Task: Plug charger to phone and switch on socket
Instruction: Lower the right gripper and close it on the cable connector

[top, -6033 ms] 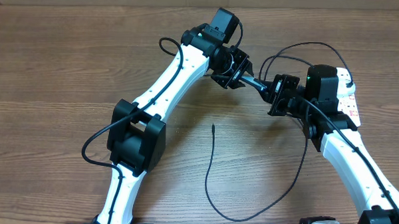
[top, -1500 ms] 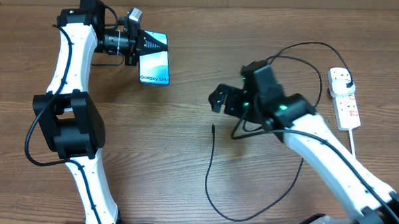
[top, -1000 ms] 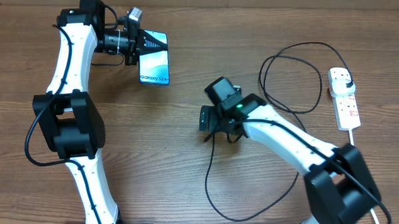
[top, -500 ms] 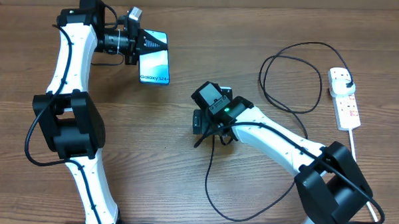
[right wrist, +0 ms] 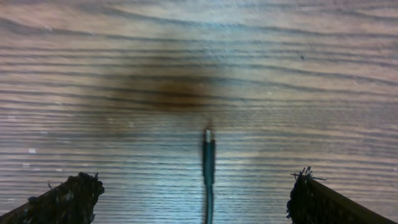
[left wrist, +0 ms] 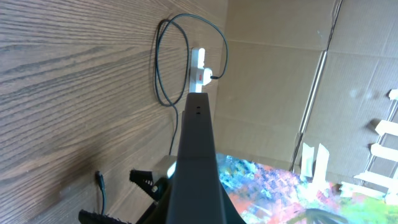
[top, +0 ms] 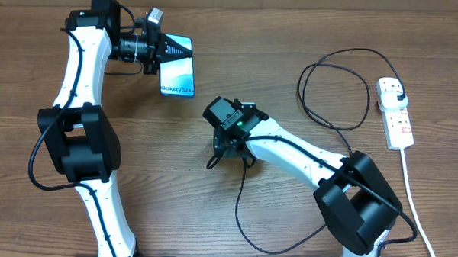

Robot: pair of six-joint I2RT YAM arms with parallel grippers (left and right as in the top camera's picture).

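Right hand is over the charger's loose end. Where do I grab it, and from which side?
Grip the charger just behind its connector tip, coming straight down from above. It lies flat on the table, roughly centred between the right hand's open fingers, so they can close across its sides and leave the tip free.

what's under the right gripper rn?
The charger's connector tip, lying on bare table between the open fingers. Overhead, the right gripper covers it.
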